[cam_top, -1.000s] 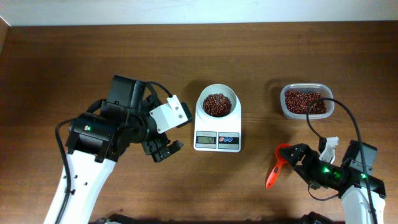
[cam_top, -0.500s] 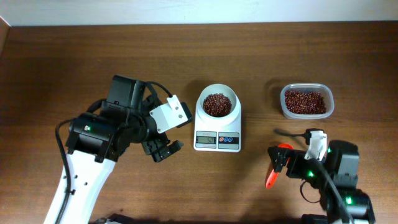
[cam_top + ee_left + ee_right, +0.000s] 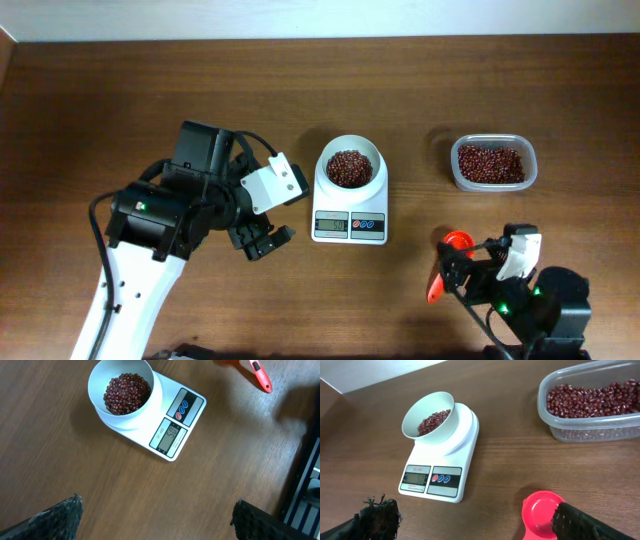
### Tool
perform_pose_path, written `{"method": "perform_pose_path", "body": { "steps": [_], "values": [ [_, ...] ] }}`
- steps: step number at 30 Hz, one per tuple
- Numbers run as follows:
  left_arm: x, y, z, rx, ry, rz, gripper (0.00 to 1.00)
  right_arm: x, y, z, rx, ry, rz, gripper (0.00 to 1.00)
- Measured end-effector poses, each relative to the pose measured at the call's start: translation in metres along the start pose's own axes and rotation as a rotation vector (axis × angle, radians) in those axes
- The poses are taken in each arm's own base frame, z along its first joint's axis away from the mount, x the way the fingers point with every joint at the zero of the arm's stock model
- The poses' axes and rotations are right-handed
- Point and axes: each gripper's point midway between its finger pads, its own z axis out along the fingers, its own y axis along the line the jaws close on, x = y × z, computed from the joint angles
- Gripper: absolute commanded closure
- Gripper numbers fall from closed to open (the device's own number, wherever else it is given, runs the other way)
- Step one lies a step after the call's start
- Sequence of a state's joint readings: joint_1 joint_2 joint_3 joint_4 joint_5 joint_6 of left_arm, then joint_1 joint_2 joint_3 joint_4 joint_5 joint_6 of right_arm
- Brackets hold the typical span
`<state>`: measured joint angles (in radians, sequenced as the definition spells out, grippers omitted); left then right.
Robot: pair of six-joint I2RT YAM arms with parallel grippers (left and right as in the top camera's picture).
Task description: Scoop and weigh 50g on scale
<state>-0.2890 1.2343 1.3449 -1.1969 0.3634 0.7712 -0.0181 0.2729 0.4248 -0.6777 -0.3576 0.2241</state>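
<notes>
The white scale (image 3: pixel 350 222) stands mid-table, and its round bowl (image 3: pixel 349 167) holds a heap of dark red-brown beans (image 3: pixel 348 168). From the left wrist, the scale (image 3: pixel 172 427) and the beans (image 3: pixel 126 394) lie ahead of my left gripper (image 3: pixel 157 522), which is open over bare wood. My left gripper (image 3: pixel 266 240) hangs left of the scale. My right gripper (image 3: pixel 462 276) is open by the front edge and holds nothing. Its right finger (image 3: pixel 585 522) overlaps the empty orange-red scoop (image 3: pixel 540 514), which lies on the table. The scale (image 3: pixel 437 477) and beans (image 3: pixel 432 421) are ahead of it.
A clear plastic tub (image 3: pixel 492 163) of more beans sits at the back right, and also shows in the right wrist view as the tub (image 3: pixel 590 402). The scoop (image 3: pixel 443 267) lies between the scale and my right arm. A pale wall borders the far edge.
My right arm has risen and turned to face the scale. The scoop stays where it lay. The left arm has not moved.
</notes>
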Motion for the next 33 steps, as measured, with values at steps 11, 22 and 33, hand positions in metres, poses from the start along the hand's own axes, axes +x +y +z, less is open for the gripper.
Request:
{"method": "perform_pose_path", "body": {
  "steps": [11, 22, 33],
  "values": [
    [0.0, 0.0, 0.0, 0.0, 0.0, 0.0, 0.01, -0.016, 0.012, -0.021, -0.01, -0.157, -0.088, 0.01],
    [0.0, 0.0, 0.0, 0.0, 0.0, 0.0, 0.01, -0.036, 0.013, -0.02, -0.024, -0.314, -0.129, 0.01],
    [0.0, 0.0, 0.0, 0.001, 0.0, 0.0, 0.01, -0.042, 0.011, 0.002, -0.063, -0.434, -0.162, 0.01]
  ]
}}
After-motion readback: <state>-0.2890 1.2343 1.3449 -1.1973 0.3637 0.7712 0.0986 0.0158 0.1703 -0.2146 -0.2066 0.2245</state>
